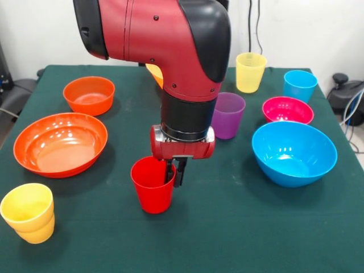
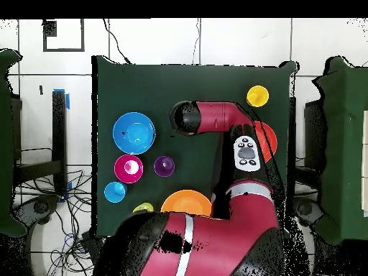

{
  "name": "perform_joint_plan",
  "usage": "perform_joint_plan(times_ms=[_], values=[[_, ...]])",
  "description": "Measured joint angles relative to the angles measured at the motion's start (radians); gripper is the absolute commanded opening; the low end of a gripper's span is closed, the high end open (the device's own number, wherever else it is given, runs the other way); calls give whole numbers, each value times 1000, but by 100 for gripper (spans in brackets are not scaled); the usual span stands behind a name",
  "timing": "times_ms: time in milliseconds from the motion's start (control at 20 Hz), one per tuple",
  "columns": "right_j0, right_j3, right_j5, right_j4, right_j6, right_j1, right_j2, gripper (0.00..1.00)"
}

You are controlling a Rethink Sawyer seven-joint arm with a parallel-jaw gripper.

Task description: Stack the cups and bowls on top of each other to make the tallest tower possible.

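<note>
A red cup [image 1: 152, 186] stands upright on the green table [image 1: 227, 227] at the front middle. My gripper [image 1: 175, 172] reaches down from above at the cup's right rim, one finger inside and one outside, shut on the rim. In the overhead view the arm's wrist [image 2: 185, 117] hides both the gripper and the red cup. A purple cup [image 1: 227, 115] [image 2: 164, 166] stands just behind and to the right. No stack of bowls shows.
At right are a large blue bowl [image 1: 294, 152], a magenta bowl [image 1: 287, 110], a blue cup [image 1: 300, 85] and a pale yellow cup [image 1: 250, 72]. At left are a wide orange bowl [image 1: 60, 143], a small orange bowl [image 1: 89, 94] and a yellow-orange cup [image 1: 28, 212]. A yellow-orange bowl [image 2: 185, 203] lies behind the arm.
</note>
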Motion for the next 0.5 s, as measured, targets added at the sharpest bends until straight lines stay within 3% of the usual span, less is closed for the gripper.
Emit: perform_joint_plan(times_ms=[500], values=[[-1, -11, 0, 0, 0, 12, 5, 0]])
